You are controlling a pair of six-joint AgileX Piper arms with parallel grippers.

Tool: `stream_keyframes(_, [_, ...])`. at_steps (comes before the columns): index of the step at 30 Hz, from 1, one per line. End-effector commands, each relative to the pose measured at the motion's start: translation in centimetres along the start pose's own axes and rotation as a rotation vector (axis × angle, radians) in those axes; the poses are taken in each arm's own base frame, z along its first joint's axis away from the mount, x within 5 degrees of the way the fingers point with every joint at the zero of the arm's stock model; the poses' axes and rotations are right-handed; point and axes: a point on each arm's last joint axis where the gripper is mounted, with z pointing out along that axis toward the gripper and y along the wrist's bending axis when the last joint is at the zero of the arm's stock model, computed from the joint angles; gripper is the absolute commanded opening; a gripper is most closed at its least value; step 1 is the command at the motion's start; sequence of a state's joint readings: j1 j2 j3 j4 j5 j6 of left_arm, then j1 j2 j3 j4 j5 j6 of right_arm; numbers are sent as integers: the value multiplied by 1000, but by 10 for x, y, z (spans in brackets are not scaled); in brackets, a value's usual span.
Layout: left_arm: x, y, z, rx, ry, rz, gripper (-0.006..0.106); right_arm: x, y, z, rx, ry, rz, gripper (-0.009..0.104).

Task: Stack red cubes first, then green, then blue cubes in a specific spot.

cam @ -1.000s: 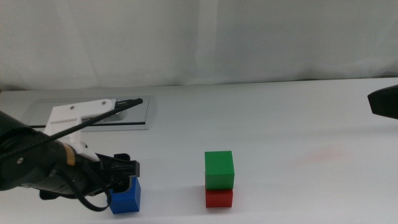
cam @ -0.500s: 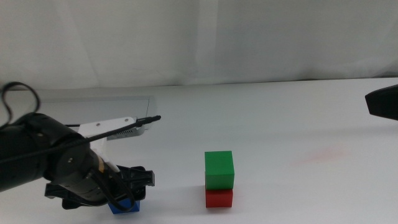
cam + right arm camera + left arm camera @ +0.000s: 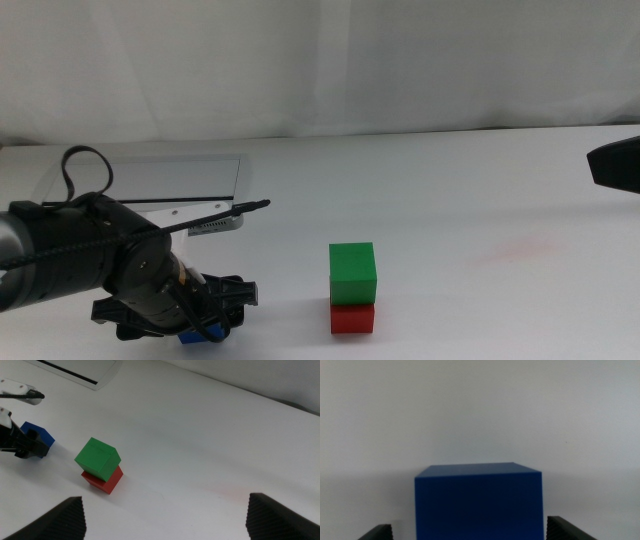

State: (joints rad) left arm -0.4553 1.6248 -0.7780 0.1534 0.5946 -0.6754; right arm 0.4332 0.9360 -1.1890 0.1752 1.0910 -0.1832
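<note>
I have the left gripper (image 3: 235,300) with fingers open around the small matte blue cube (image 3: 479,502); closing off-centre could twist it.

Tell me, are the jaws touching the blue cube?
Apart. The left wrist view shows white table between the blue cube and each jaw of the left gripper.

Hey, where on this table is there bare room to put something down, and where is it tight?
Bare white tabletop lies behind and right of the green cube stacked on the red cube, up to the right gripper at the edge. It is crowded front left: the left gripper straddles the blue cube, with the grey-rimmed panel behind.
</note>
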Motion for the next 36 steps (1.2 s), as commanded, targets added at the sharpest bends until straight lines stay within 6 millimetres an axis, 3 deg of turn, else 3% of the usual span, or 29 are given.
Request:
stream_keyframes(1, [0, -1, 4, -5, -7, 8, 76, 1, 0, 0, 0, -6, -3, 86])
stream_keyframes(4, [0, -1, 6, -9, -2, 5, 74, 1, 0, 0, 0, -6, -3, 86])
stream_keyframes(7, [0, -1, 6, -10, -3, 5, 63, 1, 0, 0, 0, -6, 1, 86])
stream_keyframes(13, [0, -1, 6, -5, -10, 5, 15, 1, 0, 0, 0, -6, 6, 86])
stream_keyframes(14, [-1, -1, 6, -4, -11, 5, 12, 1, 0, 0, 0, -6, 6, 86])
stream_keyframes(15, [-1, -2, 6, 0, -15, 5, 0, 1, 0, 0, 0, -6, 6, 86])
stream_keyframes(20, [-5, -2, -1, -8, -34, 21, -3, 1, 0, 0, 0, -6, 6, 86])
stream_keyframes(23, [-13, -5, -23, -6, -61, 45, -3, 1, 0, 0, 0, -6, 6, 86])
stream_keyframes(27, [-29, -19, -70, 17, -125, 94, -3, 1, 0, 0, 0, -6, 6, 86])
stream_keyframes(31, [-36, -46, -123, 48, -168, 145, -3, 1, 0, 0, 0, -6, 6, 86])
stream_keyframes(36, [-31, -88, -179, 67, -232, 162, -3, 1, 0, 0, 0, -6, 6, 86])
